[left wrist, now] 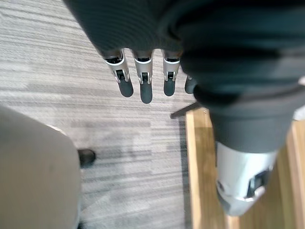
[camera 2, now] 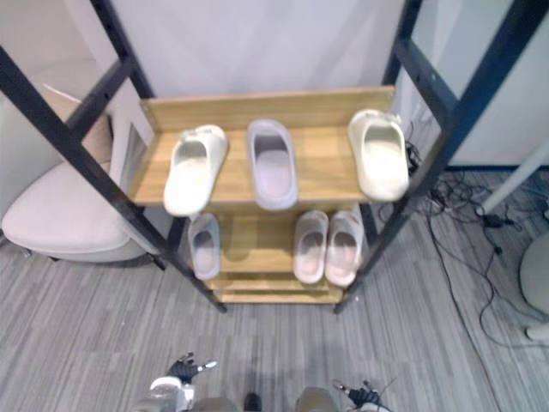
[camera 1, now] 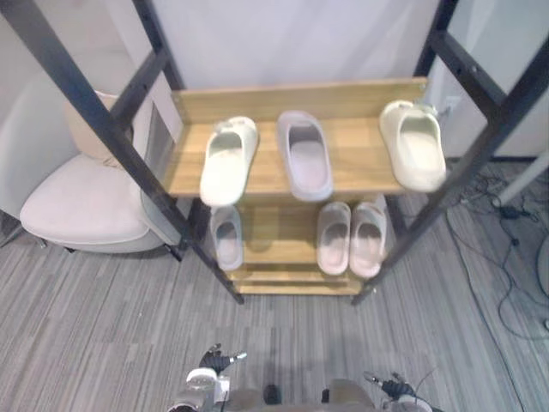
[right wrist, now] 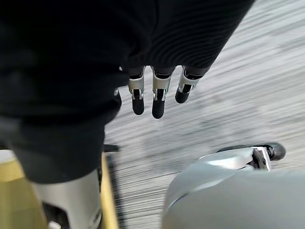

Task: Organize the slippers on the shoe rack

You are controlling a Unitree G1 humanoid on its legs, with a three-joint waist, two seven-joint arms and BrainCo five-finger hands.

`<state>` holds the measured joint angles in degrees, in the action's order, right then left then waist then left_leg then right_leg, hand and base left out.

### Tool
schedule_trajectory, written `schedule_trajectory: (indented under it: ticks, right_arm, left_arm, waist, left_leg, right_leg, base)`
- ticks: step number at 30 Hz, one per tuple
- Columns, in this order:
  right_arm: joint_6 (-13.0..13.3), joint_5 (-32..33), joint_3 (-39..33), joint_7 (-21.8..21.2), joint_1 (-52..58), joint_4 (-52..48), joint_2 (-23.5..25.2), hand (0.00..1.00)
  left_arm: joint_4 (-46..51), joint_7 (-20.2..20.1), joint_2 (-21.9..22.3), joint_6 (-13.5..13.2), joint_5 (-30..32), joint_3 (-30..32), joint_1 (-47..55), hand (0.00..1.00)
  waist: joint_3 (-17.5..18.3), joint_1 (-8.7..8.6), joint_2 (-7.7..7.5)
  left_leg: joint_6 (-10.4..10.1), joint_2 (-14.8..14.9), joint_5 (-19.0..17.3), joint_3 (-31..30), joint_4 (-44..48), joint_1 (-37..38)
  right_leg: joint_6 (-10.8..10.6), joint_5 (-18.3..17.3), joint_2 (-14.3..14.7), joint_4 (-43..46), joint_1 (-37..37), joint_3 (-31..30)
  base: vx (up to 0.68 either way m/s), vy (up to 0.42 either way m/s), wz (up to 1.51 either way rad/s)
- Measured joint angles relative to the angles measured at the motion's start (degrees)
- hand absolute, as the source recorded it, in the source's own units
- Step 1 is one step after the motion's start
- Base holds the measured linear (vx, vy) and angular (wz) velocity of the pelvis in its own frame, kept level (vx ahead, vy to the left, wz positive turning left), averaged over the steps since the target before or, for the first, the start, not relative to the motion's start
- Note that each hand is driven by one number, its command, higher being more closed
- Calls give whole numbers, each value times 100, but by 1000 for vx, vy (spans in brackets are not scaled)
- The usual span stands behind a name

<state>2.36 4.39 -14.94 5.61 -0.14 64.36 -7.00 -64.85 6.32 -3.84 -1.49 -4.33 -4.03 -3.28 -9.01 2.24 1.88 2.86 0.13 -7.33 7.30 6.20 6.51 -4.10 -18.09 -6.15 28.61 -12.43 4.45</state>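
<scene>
The wooden shoe rack (camera 1: 257, 103) stands in a black metal frame in front of me. Its top shelf carries a cream slipper (camera 1: 229, 160) at the left, a lilac slipper (camera 1: 304, 154) in the middle and another cream slipper (camera 1: 413, 144) at the right edge. On the lower shelf lie a single lilac slipper (camera 1: 226, 237) at the left and a pink pair (camera 1: 350, 238) at the right. My left hand (camera 1: 213, 362) and right hand (camera 1: 393, 386) hang low over the floor, well short of the rack. In the wrist views the left hand's fingers (left wrist: 143, 83) and the right hand's fingers (right wrist: 158, 98) are straight and hold nothing.
A beige cushioned chair (camera 1: 86, 206) stands to the left of the rack. Cables (camera 1: 506, 215) trail over the grey striped floor at the right, near a round white base (camera 2: 536, 283). The frame's slanted black bars (camera 1: 103, 129) cross in front of the shelf ends.
</scene>
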Motion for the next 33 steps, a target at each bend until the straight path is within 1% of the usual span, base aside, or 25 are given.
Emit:
schedule_trajectory:
  ticks: [1, 2, 3, 4, 5, 6, 9, 12, 17, 21, 24, 25, 28, 30, 32, 33]
  right_arm:
    - [-1, 0, -3, 1, 74, 31, 42, 0]
    - [0, -2, -19, -1, 75, 74, 3, 0]
    - [-3, -1, -53, 8, 80, 153, -48, 0]
    - [-9, -1, -61, 9, 97, 187, -136, 0]
    - [-9, 1, -70, 10, 120, 189, -195, 0]
    - [-9, 2, -82, 10, 156, 195, -228, 0]
    - [-7, 7, -161, 3, 204, 194, -188, 0]
    - [-7, 12, -245, 2, 204, 234, -130, 0]
    - [-4, 23, -275, 8, 235, 297, -56, 0]
    - [71, 64, -222, 25, 138, 283, 23, 0]
    - [178, 206, -113, 120, 127, 123, 16, 0]
    - [179, 276, -3, 169, 146, -40, 10, 0]
    - [224, 301, 240, 231, 541, -1249, 6, 0]
    - [251, 270, 282, 281, 1101, -2858, 7, 0]
    - [342, 198, 275, 304, 1509, -4125, 7, 0]
    - [368, 98, 247, 311, 1703, -4690, 25, 0]
  left_arm:
    - [9, -14, -128, -13, -23, -41, -1, 0]
    - [-71, 1, -98, -14, -29, -28, -6, 0]
    - [-116, -7, -35, -5, -29, 0, 8, 0]
    - [-142, -3, 60, -12, -26, 83, 20, 0]
    - [-171, -5, 108, -11, -26, 87, 15, 0]
    - [-171, -6, 138, -16, -25, 92, 16, 0]
    - [-179, -6, 121, -9, -25, 296, 25, 0]
    - [-180, -4, 66, 15, -23, 305, 71, 0]
    - [-170, -1, -16, 61, -21, 297, 141, 0]
    - [-167, 12, -47, 63, -20, 287, 121, 0]
    - [-172, 59, -51, 68, -19, 276, 107, 0]
    - [-172, 97, -54, 68, -18, 253, 106, 0]
    - [-172, 122, -59, 75, -17, 198, 107, 0]
    - [-153, 125, -46, 75, 86, 156, 110, 0]
    - [-122, 125, -41, 75, 176, 64, 123, 0]
    - [-115, 121, -42, 74, 226, 57, 136, 0]
  waist:
    - [56, -2, -241]
    - [10, -11, -172]
    - [76, 2, -53]
    - [112, 19, 26]
    - [152, -1, 116]
    - [188, -7, 173]
    - [216, -5, 174]
    - [231, 0, 102]
    - [207, 17, 0]
    - [184, 19, -50]
    - [191, 10, -46]
    - [190, 9, -48]
    - [188, -13, -49]
    - [195, -36, -26]
    - [196, -78, -5]
    - [199, -132, 0]
  left_leg:
    - [-320, -121, -232, -34, 107, 52]
    - [-380, -57, -382, -115, 138, 169]
    - [-401, 60, -426, -175, 280, 135]
    - [-487, 135, -495, -240, 293, 129]
    - [-483, 141, -479, -391, 141, 160]
    - [-500, 154, -454, -458, 81, 183]
    - [-502, 139, -451, -574, 89, 249]
    - [-500, 56, -449, -644, 98, 156]
    - [-486, -120, -440, -830, 193, 147]
    - [-463, -149, -426, -855, 182, 92]
    - [-433, -97, -408, -864, 34, 68]
    - [-426, -70, -404, -860, -34, 71]
    - [-410, 26, -390, -805, -137, 72]
    - [-425, 68, -396, -748, -165, 56]
    - [-475, 106, -397, -663, -192, 51]
    - [-502, 130, -410, -645, -189, 57]
  right_leg:
    - [126, 1299, -92, -934, 30, -124]
    - [159, 1075, -59, -725, 45, -119]
    - [177, 1083, 37, -707, 91, -118]
    - [257, 1134, 125, -1073, 352, -138]
    - [268, 1142, 183, -1233, 481, -113]
    - [263, 1144, 239, -1317, 565, -95]
    - [169, 1242, 249, -1629, 812, -84]
    - [92, 1404, 200, -1889, 860, -48]
    - [-25, 1546, 35, -2148, 1069, 13]
    - [-41, 1674, 14, -2287, 1082, 11]
    - [-12, 1778, 55, -2360, 1043, 33]
    - [3, 1814, 82, -2400, 1034, 39]
    - [54, 1876, 147, -2417, 977, 21]
    - [68, 1885, 202, -2394, 899, -69]
    - [77, 1886, 252, -2337, 814, -161]
    - [97, 1872, 278, -2309, 798, -177]
  base:
    - [276, -149, 24]
    - [322, -171, 15]
    - [275, -158, -15]
    - [266, -138, -20]
    - [196, -90, -18]
    - [118, -24, 0]
    - [54, 22, 9]
    - [-1, 60, 8]
    - [-19, 80, 14]
    - [-65, 32, 3]
    - [-78, -1, 6]
    - [-81, -15, 4]
    - [-75, -32, -6]
    - [-73, -43, -22]
    - [-41, -33, -24]
    - [-26, -40, -19]
